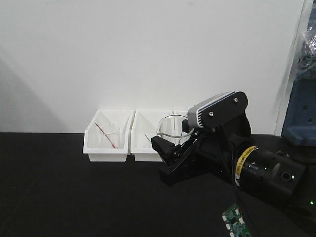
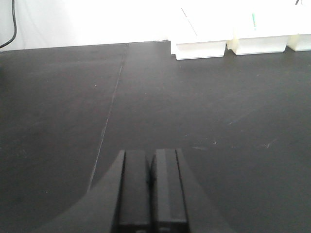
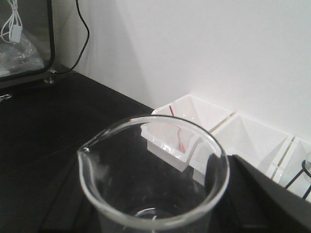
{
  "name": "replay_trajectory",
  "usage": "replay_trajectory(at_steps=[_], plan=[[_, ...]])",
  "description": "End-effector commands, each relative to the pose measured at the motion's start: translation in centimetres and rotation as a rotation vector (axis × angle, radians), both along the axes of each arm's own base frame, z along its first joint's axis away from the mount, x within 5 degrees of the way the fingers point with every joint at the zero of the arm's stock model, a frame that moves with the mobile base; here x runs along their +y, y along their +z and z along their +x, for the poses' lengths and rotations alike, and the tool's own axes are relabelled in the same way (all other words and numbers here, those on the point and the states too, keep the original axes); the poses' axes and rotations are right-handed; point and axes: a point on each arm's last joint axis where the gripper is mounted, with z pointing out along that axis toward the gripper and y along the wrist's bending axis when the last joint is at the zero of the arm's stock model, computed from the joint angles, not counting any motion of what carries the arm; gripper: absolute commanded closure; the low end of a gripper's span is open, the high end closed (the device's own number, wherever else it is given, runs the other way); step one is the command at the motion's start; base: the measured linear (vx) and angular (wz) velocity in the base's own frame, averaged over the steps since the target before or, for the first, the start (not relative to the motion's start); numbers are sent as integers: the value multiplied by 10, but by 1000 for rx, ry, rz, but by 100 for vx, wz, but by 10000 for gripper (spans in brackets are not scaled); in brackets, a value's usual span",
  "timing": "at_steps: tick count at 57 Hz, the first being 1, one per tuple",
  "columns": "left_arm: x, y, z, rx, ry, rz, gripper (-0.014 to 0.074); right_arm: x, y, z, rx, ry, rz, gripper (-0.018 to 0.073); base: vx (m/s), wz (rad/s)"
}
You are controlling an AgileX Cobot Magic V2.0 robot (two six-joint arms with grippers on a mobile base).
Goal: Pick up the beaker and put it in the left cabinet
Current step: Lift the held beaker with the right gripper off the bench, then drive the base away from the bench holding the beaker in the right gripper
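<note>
Beaker (image 1: 173, 126) gripped upright by the right fingers (image 1: 165, 150).
The left fingers (image 2: 133, 194) sit pressed together on nothing, low over bare counter (image 2: 58, 121), seemingly parked clear of the work; against the back wall a white bin (image 1: 106, 150) holds glassware with a red rod (image 1: 109, 134); further right, in front of a second bin (image 1: 143, 148), the beaker is clasped low on its wall, probably to keep it steady; the left cabinet is still some way off, so the carry looks yet to come.
</note>
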Motion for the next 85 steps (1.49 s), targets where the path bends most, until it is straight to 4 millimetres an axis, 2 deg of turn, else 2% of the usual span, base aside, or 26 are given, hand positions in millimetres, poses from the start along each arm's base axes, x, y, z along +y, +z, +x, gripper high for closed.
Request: replay_trajectory(at_steps=[1,85], plan=[[-2,12,0,-108,-21,-12,593,-2,25,-7,-90,28,64,565,0,0],[-2,12,0,-108,-21,-12,593,-2,25,-7,-90,28,64,565,-5,3]])
